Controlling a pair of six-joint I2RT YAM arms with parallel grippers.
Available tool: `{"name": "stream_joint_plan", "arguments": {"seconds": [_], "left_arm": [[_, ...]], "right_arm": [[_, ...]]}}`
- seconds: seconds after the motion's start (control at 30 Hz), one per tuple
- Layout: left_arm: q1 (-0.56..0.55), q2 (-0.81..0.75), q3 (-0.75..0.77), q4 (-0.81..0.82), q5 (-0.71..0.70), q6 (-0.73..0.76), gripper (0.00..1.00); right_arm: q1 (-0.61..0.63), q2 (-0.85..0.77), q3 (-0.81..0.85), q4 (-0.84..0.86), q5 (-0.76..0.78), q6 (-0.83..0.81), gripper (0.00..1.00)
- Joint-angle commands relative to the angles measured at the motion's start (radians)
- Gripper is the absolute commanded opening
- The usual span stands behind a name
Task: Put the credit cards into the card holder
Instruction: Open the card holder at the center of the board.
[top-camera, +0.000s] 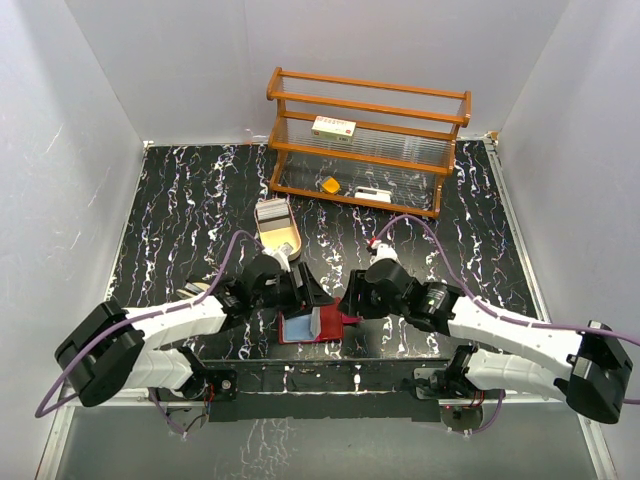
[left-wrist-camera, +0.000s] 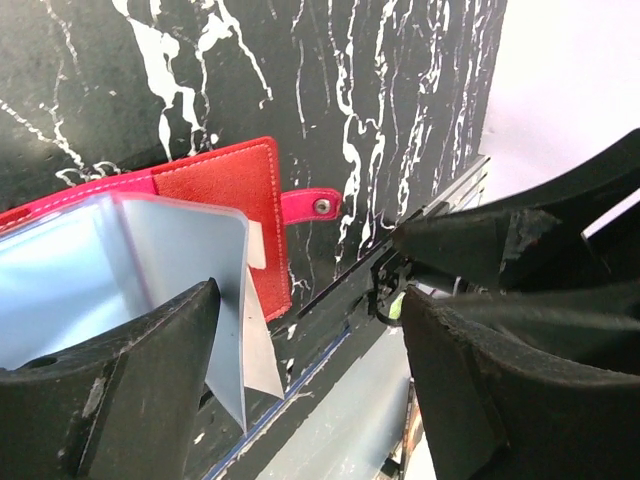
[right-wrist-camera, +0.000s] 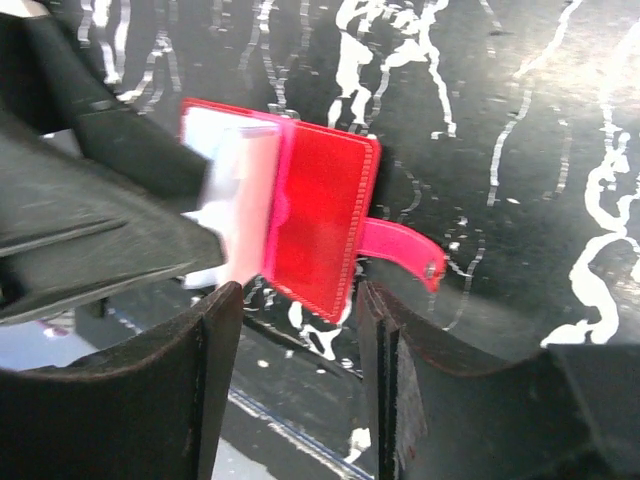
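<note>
The dark red folding card holder (top-camera: 310, 328) lies open on the black marbled bench (top-camera: 180, 200), with the left end effector (left-wrist-camera: 305, 300) spread at its left and the right end effector (right-wrist-camera: 298, 310) spread at its right.

The card holder (top-camera: 305, 327) is laid open on the table (top-camera: 180, 200), flanked closely by the left gripper (top-camera: 316, 296) and right gripper (top-camera: 348, 303); cards (top-camera: 272, 211) are kept in a tray (top-camera: 291, 245) behind.

Table (top-camera: 190, 200): black marbled top with white veining. A wooden rack (top-camera: 370, 103) stands along the far edge. On its upper shelf lies a white box (top-camera: 334, 127) with red marks; on its lower level, an orange wedge (top-camera: 329, 185). A tan oval wooden tray (top-camera: 297, 243) sits just in front of the rack's left end.
</note>
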Motion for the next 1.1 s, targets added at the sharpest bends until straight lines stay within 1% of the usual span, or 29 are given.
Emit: {"name": "stream_joint_plan", "arguments": {"seconds": [0.0, 0.13, 0.23, 0.43, 0.5, 0.83, 1.07], "left_arm": [[-0.009, 0.014, 0.065, 0.007, 0.015, 0.010, 0.72], [-0.011, 0.054, 0.090, 0.003, 0.019, 0.021, 0.72], [-0.013, 0.073, 0.090, 0.019, 0.019, 0.015, 0.72], [-0.020, 0.103, 0.101, 0.024, 0.011, 0.014, 0.73], [-0.020, 0.118, 0.108, 0.024, 0.013, 0.016, 0.73], [-0.023, 0.177, 0.153, 0.034, 0.010, 0.014, 0.73], [-0.022, 0.136, 0.166, -0.026, -0.038, 0.021, 0.73]], "right_arm": [[0.021, -0.049, -0.022, 0.114, -0.054, 0.074, 0.50], [0.046, -0.026, -0.044, 0.179, -0.064, 0.106, 0.57], [0.067, 0.011, -0.035, 0.193, -0.050, 0.132, 0.57], [0.108, 0.025, -0.023, 0.252, -0.036, 0.169, 0.43], [0.122, 0.022, -0.024, 0.271, -0.031, 0.181, 0.40], [0.173, 0.084, -0.042, 0.366, 0.000, 0.201, 0.35], [0.178, 0.128, -0.075, 0.389, 0.056, 0.209, 0.30]]}}
